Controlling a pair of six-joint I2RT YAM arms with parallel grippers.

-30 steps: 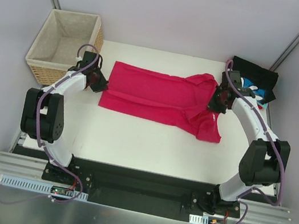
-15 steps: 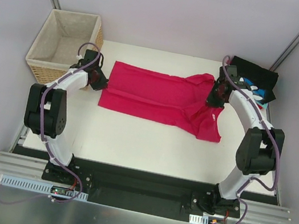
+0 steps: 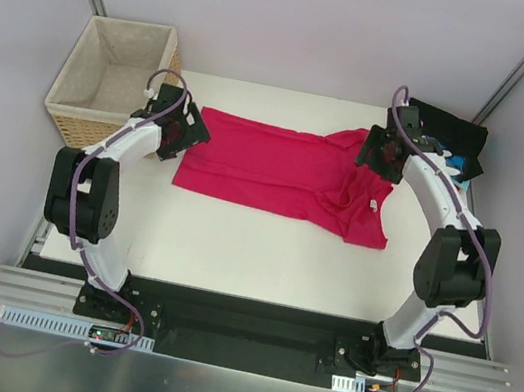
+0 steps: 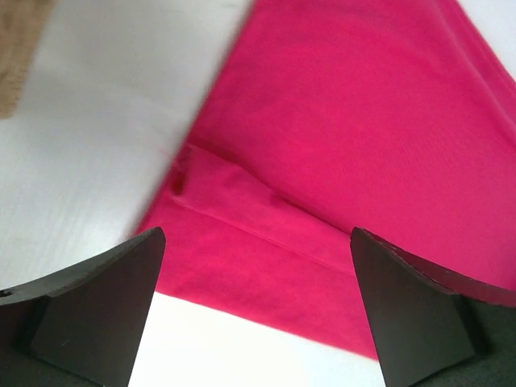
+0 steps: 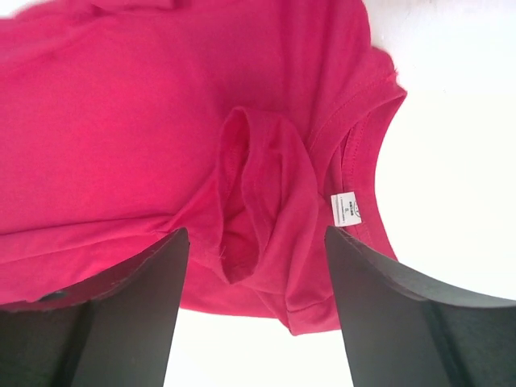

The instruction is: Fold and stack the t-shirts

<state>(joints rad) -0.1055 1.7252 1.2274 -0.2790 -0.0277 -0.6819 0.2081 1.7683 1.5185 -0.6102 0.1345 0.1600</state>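
A magenta-pink t-shirt [image 3: 278,163] lies flat across the white table [image 3: 234,242], folded lengthwise, with its hem to the left and its collar and a bunched sleeve [image 5: 258,201] to the right. My left gripper [image 3: 184,132] hovers open over the hem corner [image 4: 242,234] and holds nothing. Over the collar end, my right gripper [image 3: 376,153] is open as well; the white neck label [image 5: 348,208] shows beside it. A stack of folded t-shirts sits at the back right: black [image 3: 447,127], blue with white print [image 3: 449,154] and a sliver of red [image 3: 458,187].
A woven wicker basket [image 3: 63,115] with beige lining stands at the back left, just beyond the left arm. Bare table surface runs along the near side of the shirt. The folded stack lies close behind the right arm's wrist.
Both grippers were shut at the shirt's ends and have now opened and let go. Each has drawn back slightly toward the far side. The shirt stays flat in place.
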